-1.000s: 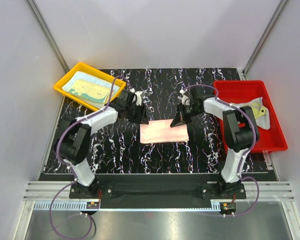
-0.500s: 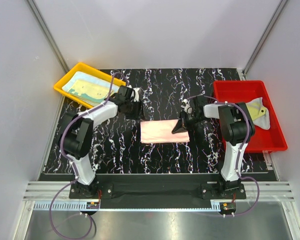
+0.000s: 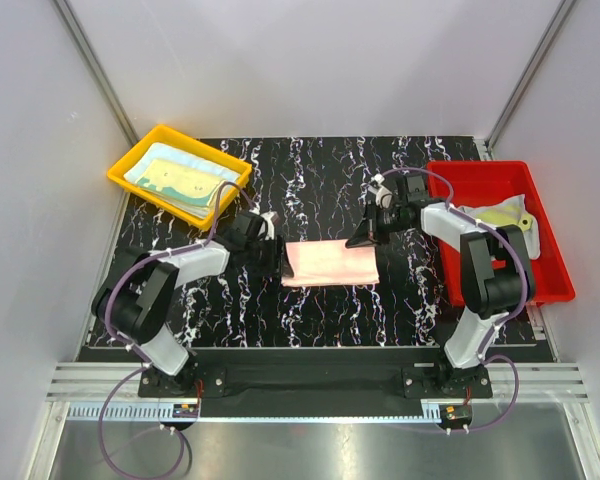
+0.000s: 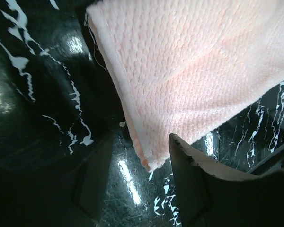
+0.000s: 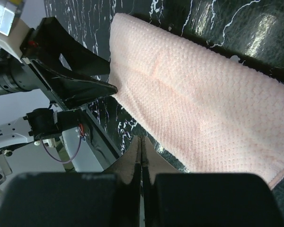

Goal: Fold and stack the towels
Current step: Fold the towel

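**Pink towel lay folded at mid-table, arms at either end**

At the far left corner of the black, white-veined table (image 3: 320,170) sat a yellow plastic tray (image 3: 132,155). It held flat towels, a light blue one under a pale yellow one with teal patches (image 3: 180,178).

The left gripper (image 3: 272,257) was low over the table at the left short edge of a folded pink terry towel (image 3: 330,264). Its jaws stood apart and gripped nothing. In the left wrist view the towel's near left corner lay in the gap between the two dark fingers (image 4: 213,189); whether either finger touched the cloth could not be told.

The pink towel lay as a flat rectangle in the middle of the table, its long sides running left to right.

The right gripper (image 3: 363,238) was at the towel's far right corner. Its fingers (image 5: 132,161) were pressed tight together with nothing between them, and the right wrist view showed the cloth spread out beyond their tips.

Against the right edge of the table sat a red plastic tray (image 3: 475,164) holding a crumpled pale yellow towel (image 3: 505,218).
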Action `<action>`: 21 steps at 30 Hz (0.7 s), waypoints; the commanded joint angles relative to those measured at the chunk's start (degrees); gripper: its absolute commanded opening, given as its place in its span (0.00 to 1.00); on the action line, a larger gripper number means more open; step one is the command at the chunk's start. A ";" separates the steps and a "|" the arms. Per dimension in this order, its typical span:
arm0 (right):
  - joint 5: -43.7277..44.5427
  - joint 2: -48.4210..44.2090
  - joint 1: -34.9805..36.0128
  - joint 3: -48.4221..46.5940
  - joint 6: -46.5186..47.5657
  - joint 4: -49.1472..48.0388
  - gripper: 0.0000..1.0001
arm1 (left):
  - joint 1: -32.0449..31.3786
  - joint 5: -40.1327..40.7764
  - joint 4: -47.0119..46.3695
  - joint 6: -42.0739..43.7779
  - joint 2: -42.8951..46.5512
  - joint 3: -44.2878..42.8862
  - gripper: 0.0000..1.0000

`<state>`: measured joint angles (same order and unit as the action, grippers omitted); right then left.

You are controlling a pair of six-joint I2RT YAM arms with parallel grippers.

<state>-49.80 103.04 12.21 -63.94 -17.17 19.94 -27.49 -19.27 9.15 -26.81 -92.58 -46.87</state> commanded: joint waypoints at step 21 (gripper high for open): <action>3.04 -8.21 -0.08 0.75 5.56 5.72 0.02 | -3.63 13.37 5.52 -11.95 -9.38 -5.24 0.42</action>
<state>-47.05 97.01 12.21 -63.42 -13.34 24.99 -30.17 -12.10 7.64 -39.11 -98.50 -51.70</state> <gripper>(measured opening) 0.024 0.432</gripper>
